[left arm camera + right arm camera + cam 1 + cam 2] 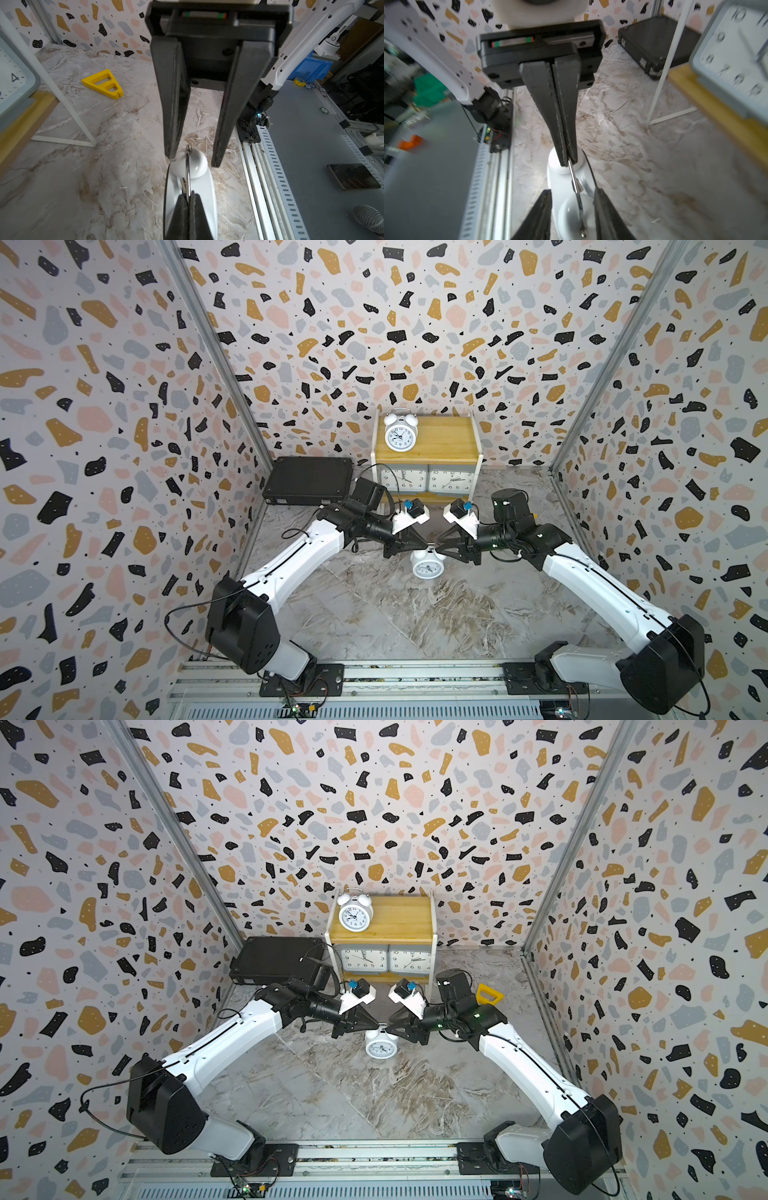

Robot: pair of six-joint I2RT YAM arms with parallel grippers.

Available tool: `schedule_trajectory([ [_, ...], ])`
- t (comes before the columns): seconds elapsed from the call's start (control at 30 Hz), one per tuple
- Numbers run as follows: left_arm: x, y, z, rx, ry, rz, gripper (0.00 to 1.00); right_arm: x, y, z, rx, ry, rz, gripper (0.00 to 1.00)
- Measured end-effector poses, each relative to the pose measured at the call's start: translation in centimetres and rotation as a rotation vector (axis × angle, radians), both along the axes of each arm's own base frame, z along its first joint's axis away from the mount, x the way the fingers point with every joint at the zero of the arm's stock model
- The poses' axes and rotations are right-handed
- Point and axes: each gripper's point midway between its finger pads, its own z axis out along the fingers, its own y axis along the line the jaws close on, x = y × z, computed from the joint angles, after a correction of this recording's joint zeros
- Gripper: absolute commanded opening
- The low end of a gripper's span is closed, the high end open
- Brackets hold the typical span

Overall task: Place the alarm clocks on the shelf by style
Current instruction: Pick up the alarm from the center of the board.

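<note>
- Your left tool (425, 546) is clamped tight on the thin metal top handle (188, 166) of a white round twin-bell alarm clock (428, 568).
- That clock hangs from it in the air above the marble-patterned desk (415, 614), out in front of the small two-tier wooden shelf with a white metal frame (444, 439).
- Your right tool (573, 190) is spread wide, jaws either side of the same handle and a white bell (197, 166), gripping nothing.
- Both tools meet tip to tip over the clock in both top views.
- On the shelf's top board, a second white round twin-bell clock (400, 435) sits upright at the end on your left arm's side.
- On the lower tier, two grey rectangular clocks with white square faces (403, 480) (451, 480) stand side by side.
- A flat black case (309, 481) lies just beside the shelf on your left arm's side.
- A yellow triangular plastic piece (489, 994) lies near the shelf's other front leg.
</note>
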Motion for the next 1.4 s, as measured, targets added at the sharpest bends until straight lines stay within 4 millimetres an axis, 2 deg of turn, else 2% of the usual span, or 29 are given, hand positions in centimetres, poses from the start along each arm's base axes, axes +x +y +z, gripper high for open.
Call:
schedule_trajectory([
  [0.1, 0.3, 0.4, 0.8, -0.001, -0.012, 0.038, 0.00, 0.0, -0.5, 1.0, 0.030, -0.030, -0.027, 0.62],
  [0.23, 0.4, 1.2, 3.1, -0.036, -0.051, 0.082, 0.00, 0.3, -1.3, 2.0, 0.063, -0.056, -0.061, 0.66],
  [0.4, 0.4, 2.0, 5.3, -0.079, -0.087, 0.116, 0.00, 0.7, -1.9, 1.6, 0.076, -0.039, -0.085, 0.69],
  [0.57, 0.3, 2.1, 6.0, -0.101, -0.072, 0.119, 0.00, 0.5, -1.9, 0.8, 0.083, -0.004, -0.076, 0.72],
  [0.97, -1.4, 1.8, 7.7, -0.176, -0.065, 0.038, 0.00, -0.5, -1.3, 1.5, 0.146, 0.025, -0.009, 0.77],
  [1.23, -1.6, 1.8, 8.0, -0.191, -0.058, 0.027, 0.00, -1.1, -0.9, 1.2, 0.166, 0.067, 0.052, 0.75],
  [1.4, -1.5, 1.7, 8.3, -0.200, -0.059, 0.027, 0.00, -1.4, -0.7, 1.0, 0.172, 0.091, 0.079, 0.71],
])
